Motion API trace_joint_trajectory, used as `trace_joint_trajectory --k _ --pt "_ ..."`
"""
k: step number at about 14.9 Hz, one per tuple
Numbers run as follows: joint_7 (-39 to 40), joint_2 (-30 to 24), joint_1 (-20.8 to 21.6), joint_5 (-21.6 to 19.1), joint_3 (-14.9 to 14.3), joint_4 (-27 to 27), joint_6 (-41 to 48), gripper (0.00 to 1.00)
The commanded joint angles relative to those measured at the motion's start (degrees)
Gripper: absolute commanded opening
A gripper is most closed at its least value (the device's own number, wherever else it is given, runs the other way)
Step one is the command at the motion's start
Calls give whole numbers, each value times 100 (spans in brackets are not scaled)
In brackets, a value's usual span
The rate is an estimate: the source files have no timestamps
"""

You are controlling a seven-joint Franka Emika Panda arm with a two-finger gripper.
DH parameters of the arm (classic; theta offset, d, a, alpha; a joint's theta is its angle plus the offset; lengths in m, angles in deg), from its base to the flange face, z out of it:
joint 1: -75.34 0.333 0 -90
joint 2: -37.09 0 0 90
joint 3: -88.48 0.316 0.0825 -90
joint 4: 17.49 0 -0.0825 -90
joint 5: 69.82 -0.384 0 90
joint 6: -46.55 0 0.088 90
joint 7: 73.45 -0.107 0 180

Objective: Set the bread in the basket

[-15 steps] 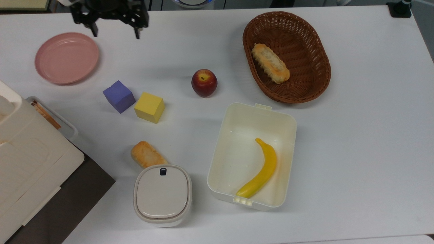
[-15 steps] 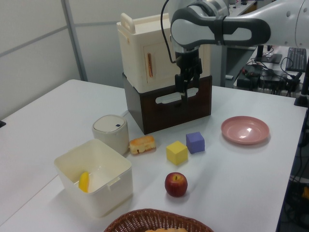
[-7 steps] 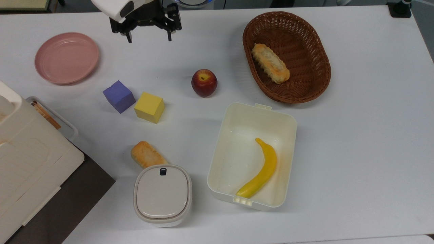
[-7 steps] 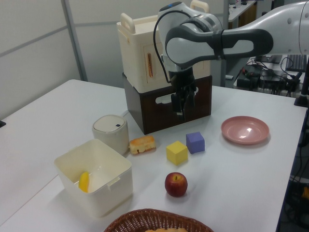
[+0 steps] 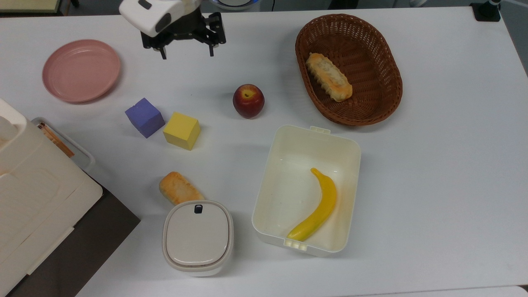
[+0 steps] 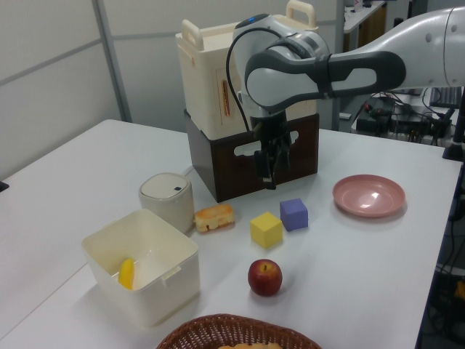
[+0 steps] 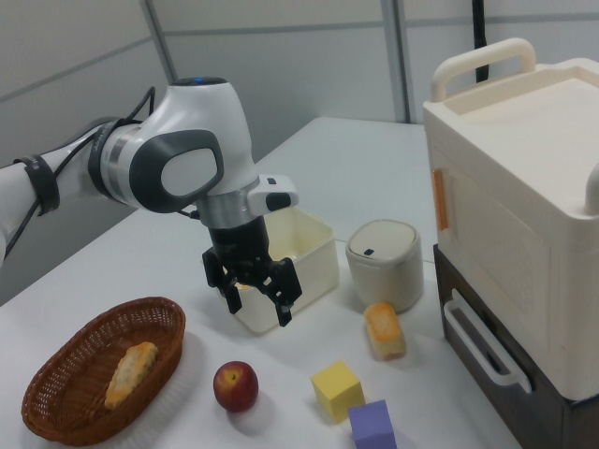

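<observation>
We note gripper (image 5: 187, 52) spread, empty, up high w/ fingers down for a top grab; bread (image 5: 178, 188) lies against bin (image 5: 198, 238), basket (image 5: 387, 99) well apart.

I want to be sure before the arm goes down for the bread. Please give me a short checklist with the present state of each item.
1. Gripper empty, fingers apart: ok.
2. Bread free on the table and not held: ok.
3. Room to grasp: not ok, one end lies against the lidded white container.
4. Gripper above the bread: not ok, it hangs near the pink plate.
5. Space in the basket: ok, beside the longer pastry.
</observation>
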Motion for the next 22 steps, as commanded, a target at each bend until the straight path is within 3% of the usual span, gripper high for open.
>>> trace_joint_trajectory --k 1,5,8,13,16,22 --pt "-67 -81 54 -126 223 147 -135 100" --pt "-320 -81 89 -135 724 156 -82 100" --pt "-857 50 448 -135 1006 147 -108 100" --pt "-1428 690 1651 -135 1033 138 -152 100" --pt "-1569 1174 2162 -126 1033 129 -161 100" --pt "-2167 1711 2734 -30 1033 138 -495 100"
